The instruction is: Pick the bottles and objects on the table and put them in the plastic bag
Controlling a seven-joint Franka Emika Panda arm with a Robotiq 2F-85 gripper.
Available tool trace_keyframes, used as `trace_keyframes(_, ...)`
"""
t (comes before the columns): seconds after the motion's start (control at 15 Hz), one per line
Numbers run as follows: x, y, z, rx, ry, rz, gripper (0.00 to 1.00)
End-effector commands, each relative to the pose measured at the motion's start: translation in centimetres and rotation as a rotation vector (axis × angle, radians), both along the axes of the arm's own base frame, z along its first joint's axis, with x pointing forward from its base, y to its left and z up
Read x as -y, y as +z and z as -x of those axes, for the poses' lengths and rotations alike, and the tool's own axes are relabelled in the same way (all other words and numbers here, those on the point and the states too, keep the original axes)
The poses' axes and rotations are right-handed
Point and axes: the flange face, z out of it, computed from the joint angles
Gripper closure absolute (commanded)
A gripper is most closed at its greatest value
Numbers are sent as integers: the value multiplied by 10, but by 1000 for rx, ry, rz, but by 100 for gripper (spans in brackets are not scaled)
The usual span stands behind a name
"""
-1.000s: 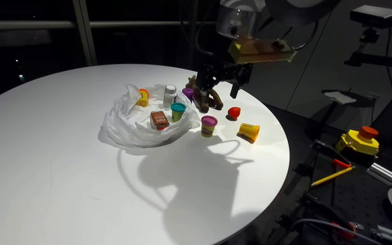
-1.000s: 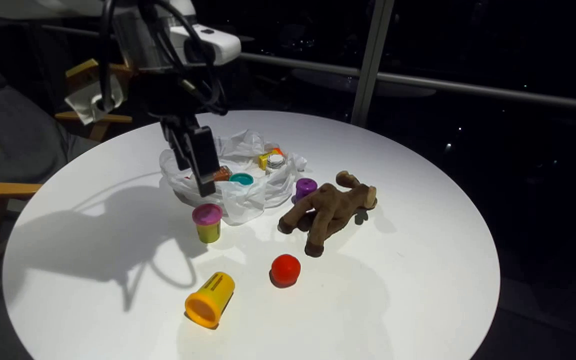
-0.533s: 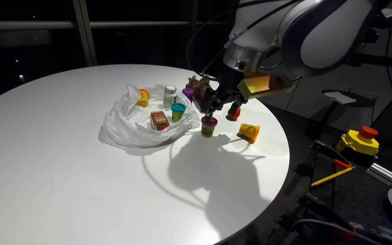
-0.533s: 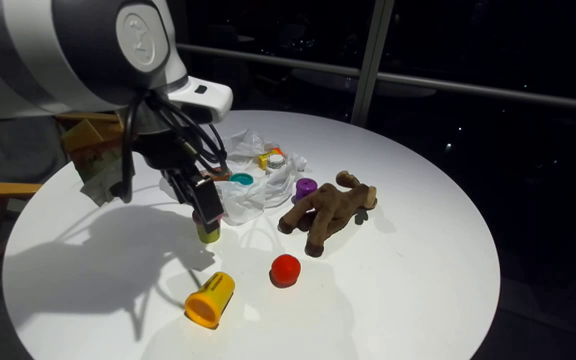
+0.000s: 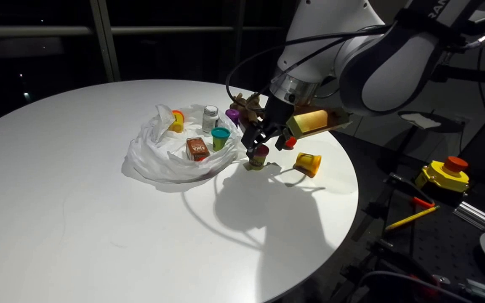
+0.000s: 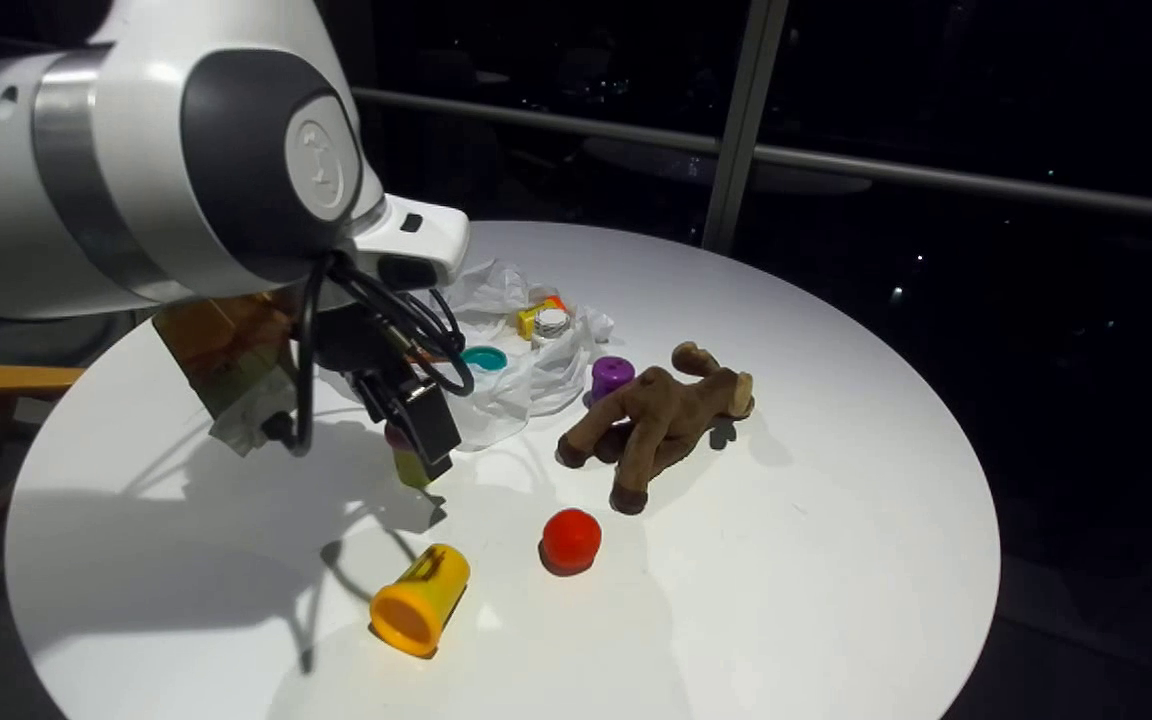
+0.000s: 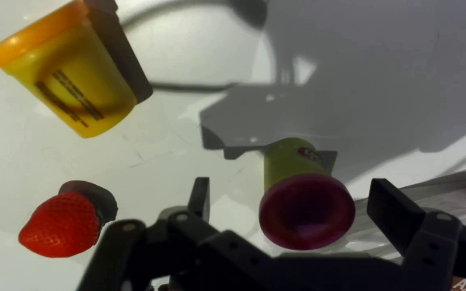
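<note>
Gripper (image 7: 295,202): spread, pinching nothing; one finger stands at each side of the magenta-lidded tub (image 7: 306,210), with a gap on both sides in the wrist view. I suppose it is so wide because the lid must pass between.
Magenta-lidded tub: upright, in an exterior view at 3 o'clock from the plastic bag (image 5: 152,166) and outside of it; most likely the thing to take now. Because it stands, the fingers can reach it from above.
Plastic bag: low walls and mouth upward, perhaps so that things can be let down inside.
Bag contents: a bottle (image 5: 210,120), a teal-lidded tub (image 5: 219,140), a brown carton (image 5: 197,148) and an orange-lidded tub (image 5: 177,122); so the task seems partly done.
Yellow tub (image 6: 423,598): on its side, at 6 o'clock from the magenta-lidded tub in an exterior view; pushed, it may roll.
Strawberry (image 7: 61,226): in the wrist view at 9 o'clock from the gripper, well apart, so probably no obstacle.
Plush toy (image 6: 661,415): lying, at 3 o'clock from the magenta-lidded tub in an exterior view, with the purple tub (image 6: 613,375) just beside.
</note>
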Motion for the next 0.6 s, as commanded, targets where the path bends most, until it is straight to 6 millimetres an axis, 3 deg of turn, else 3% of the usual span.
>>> trace_keyframes(0.0,-10,-2,-5,33,13,-10,27)
trace_keyframes(0.33,-17,27,-13,93,46,-3,71)
trace_keyframes(0.4,-16,33,-16,111,53,5,77)
trace_keyframes(0.53,-14,47,-24,127,55,30,77)
